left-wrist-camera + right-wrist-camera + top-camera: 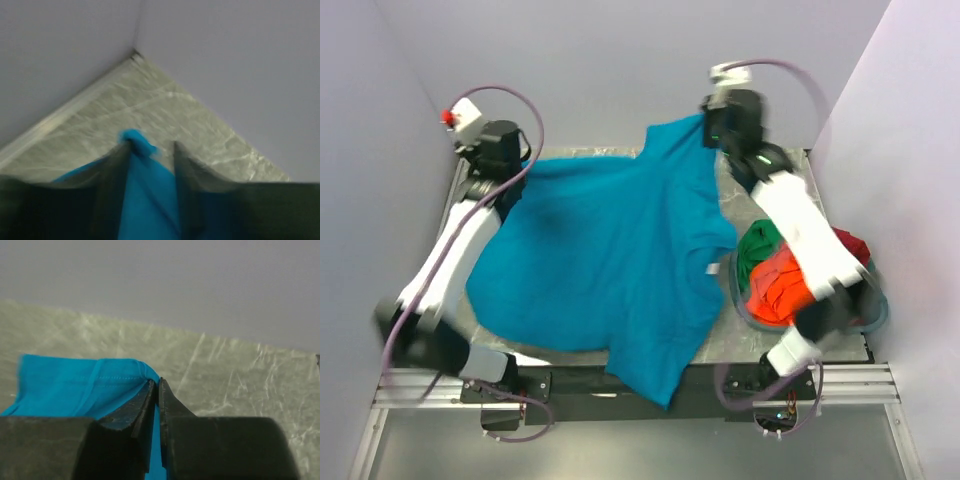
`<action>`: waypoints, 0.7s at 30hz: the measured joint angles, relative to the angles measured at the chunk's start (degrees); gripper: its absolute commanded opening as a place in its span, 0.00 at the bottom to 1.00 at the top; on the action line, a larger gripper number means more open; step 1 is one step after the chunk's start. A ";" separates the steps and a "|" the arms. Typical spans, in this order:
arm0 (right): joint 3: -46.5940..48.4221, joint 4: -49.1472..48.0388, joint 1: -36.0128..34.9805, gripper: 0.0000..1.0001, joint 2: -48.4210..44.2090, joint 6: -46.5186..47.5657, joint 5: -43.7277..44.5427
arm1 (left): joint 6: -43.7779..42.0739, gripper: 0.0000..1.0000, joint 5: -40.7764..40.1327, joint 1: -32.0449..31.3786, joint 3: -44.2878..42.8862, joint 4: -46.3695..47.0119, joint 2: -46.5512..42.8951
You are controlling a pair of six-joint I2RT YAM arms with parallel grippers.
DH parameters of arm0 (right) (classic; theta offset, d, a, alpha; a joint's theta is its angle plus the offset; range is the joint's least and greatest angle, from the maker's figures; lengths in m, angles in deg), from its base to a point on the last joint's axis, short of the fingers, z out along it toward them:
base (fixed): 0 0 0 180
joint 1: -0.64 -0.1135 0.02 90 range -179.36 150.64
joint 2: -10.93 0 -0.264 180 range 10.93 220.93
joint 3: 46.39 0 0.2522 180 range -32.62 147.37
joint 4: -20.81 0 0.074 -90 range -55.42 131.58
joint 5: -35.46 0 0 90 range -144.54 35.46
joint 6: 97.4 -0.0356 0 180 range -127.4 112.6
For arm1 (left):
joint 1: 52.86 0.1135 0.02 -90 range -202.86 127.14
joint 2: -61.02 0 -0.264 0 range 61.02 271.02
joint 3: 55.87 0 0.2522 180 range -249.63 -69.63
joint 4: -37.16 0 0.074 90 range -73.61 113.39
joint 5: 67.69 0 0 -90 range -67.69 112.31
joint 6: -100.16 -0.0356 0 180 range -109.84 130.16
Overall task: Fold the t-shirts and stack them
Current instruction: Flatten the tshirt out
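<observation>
A teal-blue t-shirt is spread over the table, its lower end hanging past the front edge. My right gripper is at the far right, shut on one corner of it, which it holds raised; the right wrist view shows the hem pinched at the fingertips. My left gripper is at the far left corner. Its jaws stand a little apart, with the blue cloth lying between them and bunched against the left fingertip. Green, orange-red and dark red t-shirts lie crumpled in the basket.
The teal-grey basket sits at the right edge under my right arm. Lilac walls close in the marbled table at the back and both sides. The table's back corner lies just ahead of my left gripper.
</observation>
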 measured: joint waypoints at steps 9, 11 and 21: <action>22.49 8.81 3.63 0.87 41.57 0.90 -3.74 | 4.87 0.99 15.41 9.81 -20.17 -9.27 38.40; 21.09 10.71 3.39 0.87 41.00 0.68 -3.72 | 5.42 0.99 16.22 10.36 -18.88 -11.74 39.30; -3.74 4.28 0.92 0.89 15.56 -6.12 -6.29 | 9.29 0.99 22.51 10.45 -1.09 -11.10 20.87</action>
